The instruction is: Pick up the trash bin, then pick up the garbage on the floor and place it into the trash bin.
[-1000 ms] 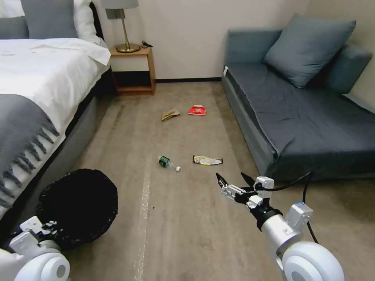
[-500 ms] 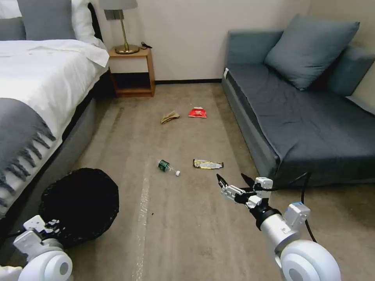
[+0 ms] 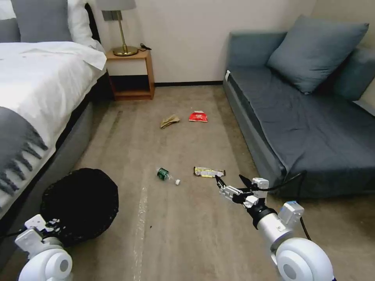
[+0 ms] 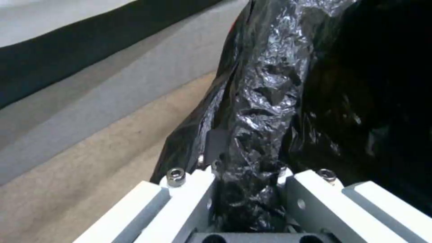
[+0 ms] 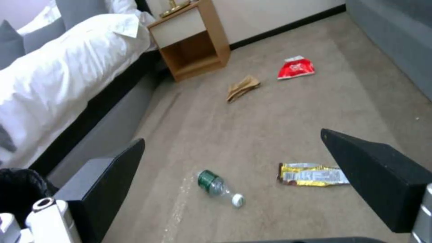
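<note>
The black bag-lined trash bin (image 3: 80,201) hangs low at my left side, beside the bed. My left gripper (image 3: 43,227) is shut on its crinkly rim (image 4: 265,111), with the bag pinched between the white fingers (image 4: 189,192). The garbage lies on the carpet ahead. A green bottle (image 3: 165,174) and a yellow wrapper (image 3: 209,172) lie nearest. A brown paper bag (image 3: 169,121) and a red packet (image 3: 198,116) lie farther back. My right gripper (image 3: 229,178) hovers open and empty just short of the wrapper (image 5: 313,174), to the right of the bottle (image 5: 217,186).
A bed (image 3: 35,89) with a white sheet and a grey throw borders the left. A grey-blue sofa (image 3: 308,117) runs along the right. A wooden nightstand (image 3: 131,72) with a lamp stands at the back wall. Open carpet lies between them.
The whole view has shifted as the camera moved forward. The litter now sits lower in the picture and nearer my right gripper. Both grippers keep their states.
</note>
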Controlling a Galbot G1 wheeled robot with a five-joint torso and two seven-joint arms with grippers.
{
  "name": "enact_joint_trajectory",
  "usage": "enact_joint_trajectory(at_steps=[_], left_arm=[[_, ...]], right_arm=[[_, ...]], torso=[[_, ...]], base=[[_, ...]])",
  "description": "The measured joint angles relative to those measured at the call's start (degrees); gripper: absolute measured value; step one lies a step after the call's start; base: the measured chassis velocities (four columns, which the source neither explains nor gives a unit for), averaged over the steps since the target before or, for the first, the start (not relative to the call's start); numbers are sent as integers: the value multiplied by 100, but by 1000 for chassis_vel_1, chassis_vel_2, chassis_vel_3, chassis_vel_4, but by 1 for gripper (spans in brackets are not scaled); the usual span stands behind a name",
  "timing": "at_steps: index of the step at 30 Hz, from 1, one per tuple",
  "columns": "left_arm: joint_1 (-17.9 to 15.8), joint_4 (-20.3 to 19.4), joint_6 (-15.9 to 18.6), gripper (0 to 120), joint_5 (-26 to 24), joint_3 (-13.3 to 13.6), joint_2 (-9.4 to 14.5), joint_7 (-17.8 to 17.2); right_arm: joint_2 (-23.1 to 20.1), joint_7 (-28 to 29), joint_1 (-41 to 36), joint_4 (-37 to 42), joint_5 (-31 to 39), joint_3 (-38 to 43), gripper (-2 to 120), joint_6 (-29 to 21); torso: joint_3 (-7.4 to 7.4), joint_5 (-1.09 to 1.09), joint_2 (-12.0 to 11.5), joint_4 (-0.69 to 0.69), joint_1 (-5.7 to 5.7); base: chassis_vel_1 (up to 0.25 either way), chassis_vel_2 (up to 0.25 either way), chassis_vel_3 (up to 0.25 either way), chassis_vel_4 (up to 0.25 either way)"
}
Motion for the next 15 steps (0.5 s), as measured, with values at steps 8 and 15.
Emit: enact_joint_trajectory(at_steps=[8, 15], left_arm=[[-78, 96, 0, 1, -3, 8, 39, 3], [-95, 132, 0, 0, -5, 6, 46, 15]], right_arm=[[7, -10, 72, -140, -16, -18, 100, -5], [4, -18, 123, -219, -20, -40, 100, -15]], torso=[[0, 0, 0, 0, 0], [0, 1, 0, 0, 0]], base=[[-100, 107, 102, -100], [-118, 127, 127, -131]])
